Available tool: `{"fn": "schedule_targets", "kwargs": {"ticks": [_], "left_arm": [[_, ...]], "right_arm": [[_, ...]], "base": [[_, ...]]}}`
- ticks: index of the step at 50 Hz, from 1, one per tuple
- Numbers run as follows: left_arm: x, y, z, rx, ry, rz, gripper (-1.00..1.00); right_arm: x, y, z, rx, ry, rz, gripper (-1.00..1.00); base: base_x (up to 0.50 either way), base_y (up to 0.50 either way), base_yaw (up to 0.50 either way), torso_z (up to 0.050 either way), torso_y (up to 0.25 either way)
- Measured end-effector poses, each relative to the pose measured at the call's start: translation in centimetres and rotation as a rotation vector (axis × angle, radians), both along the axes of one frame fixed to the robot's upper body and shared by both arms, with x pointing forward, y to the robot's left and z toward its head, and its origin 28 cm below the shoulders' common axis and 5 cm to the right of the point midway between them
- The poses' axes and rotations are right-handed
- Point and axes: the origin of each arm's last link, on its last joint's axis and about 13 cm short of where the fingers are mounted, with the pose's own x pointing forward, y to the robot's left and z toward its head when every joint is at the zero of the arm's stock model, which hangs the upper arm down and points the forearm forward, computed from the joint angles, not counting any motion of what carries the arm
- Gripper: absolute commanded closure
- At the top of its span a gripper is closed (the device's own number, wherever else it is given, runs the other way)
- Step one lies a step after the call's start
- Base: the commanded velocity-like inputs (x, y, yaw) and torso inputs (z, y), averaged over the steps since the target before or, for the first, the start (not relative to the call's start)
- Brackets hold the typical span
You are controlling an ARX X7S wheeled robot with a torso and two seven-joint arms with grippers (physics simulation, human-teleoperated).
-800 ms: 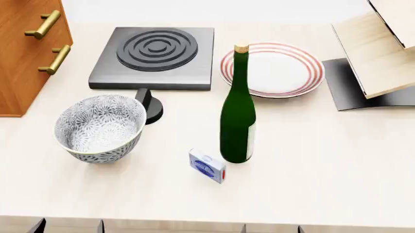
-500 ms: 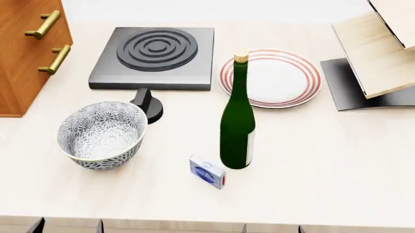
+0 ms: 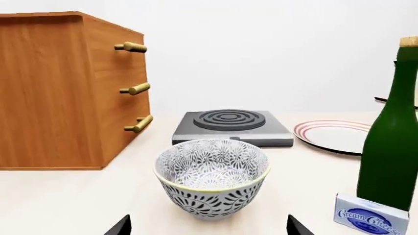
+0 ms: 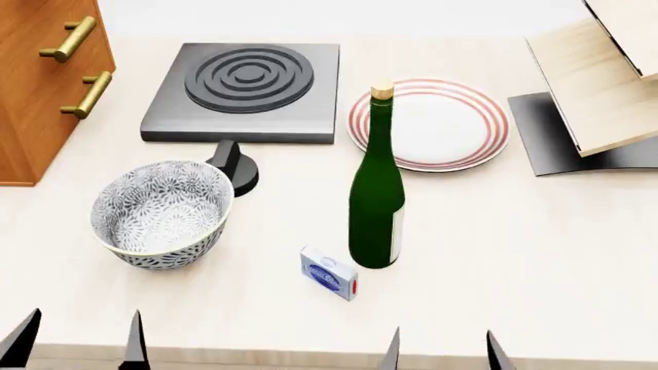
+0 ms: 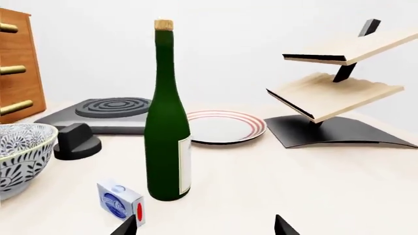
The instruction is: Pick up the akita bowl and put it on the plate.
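Note:
The akita bowl, white with a dense grey-blue leaf pattern, stands upright on the counter at the left. The plate, white with red rings, lies at the back right of the middle. My left gripper is open at the near edge, just in front of the bowl, with nothing between its fingers. Open and empty too, my right gripper sits at the near edge, right of the middle.
A tall green bottle stands between bowl and plate, a small blue-and-white box at its foot. A dark burner with a black knob lies behind the bowl. A wooden cabinet is at the left, a wooden rack at the right.
Bowl, plate, bottle and box shifted slightly between the earlier frames, then held. The fingertips of both grippers have come up into view at the near edge of the counter. Bowl and plate now stay put.

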Motion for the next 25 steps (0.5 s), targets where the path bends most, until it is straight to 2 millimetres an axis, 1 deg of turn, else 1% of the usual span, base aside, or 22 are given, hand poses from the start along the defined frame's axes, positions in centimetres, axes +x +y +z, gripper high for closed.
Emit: {"fn": "schedule_targets", "kwargs": {"ticks": [11,17,25], "left_arm": [[-0.4,0.2,2.4,0.011,-0.090,0.013,-1.00],[-1.1,0.3,3.8,0.010,-0.162,0.021,-1.00],[-2.5,0.4,5.1,0.020,-0.281,0.026,-1.00]], "right_arm": [[-0.4,-0.1,2.3,-0.006,-0.070,-0.004,-1.00],[-1.3,0.0,3.6,-0.011,-0.131,-0.001,-1.00],[-2.8,0.1,4.8,-0.020,-0.222,0.002,-1.00]], "base": [[0.00,0.00,0.00,0.000,0.000],[0.00,0.00,0.00,0.000,0.000],[0.00,0.00,0.00,0.000,0.000]]}}
